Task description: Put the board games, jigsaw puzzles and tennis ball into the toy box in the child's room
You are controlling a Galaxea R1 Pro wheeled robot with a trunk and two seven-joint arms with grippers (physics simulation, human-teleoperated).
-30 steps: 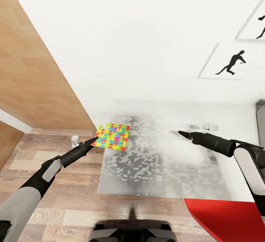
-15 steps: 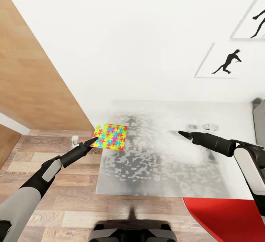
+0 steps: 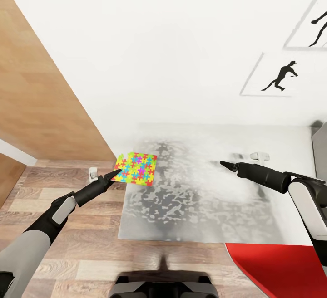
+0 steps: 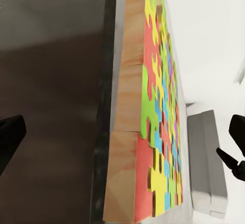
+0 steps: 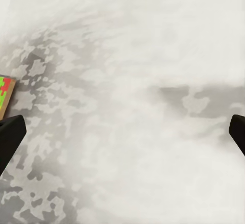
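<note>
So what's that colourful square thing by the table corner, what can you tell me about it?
It is a jigsaw puzzle: a thin squarish board covered in interlocking yellow, green, blue, pink and orange pieces, with a wood-coloured edge in the left wrist view. It lies flat at the corner of the pale grey table, one corner seeming to jut past the rim. The left gripper is open right at its edge; contact is unclear.

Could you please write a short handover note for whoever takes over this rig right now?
Left gripper: open, tips level with the near-left edge of the jigsaw puzzle, nothing held.
Right gripper: open and empty, hovering over the pale grey table.
The puzzle lies flat at the table's left corner, overhanging the edge a little.
Done: nothing visibly packed from here.
Left: grasp this puzzle, take it to the toy box, then find the remaining toys.
</note>
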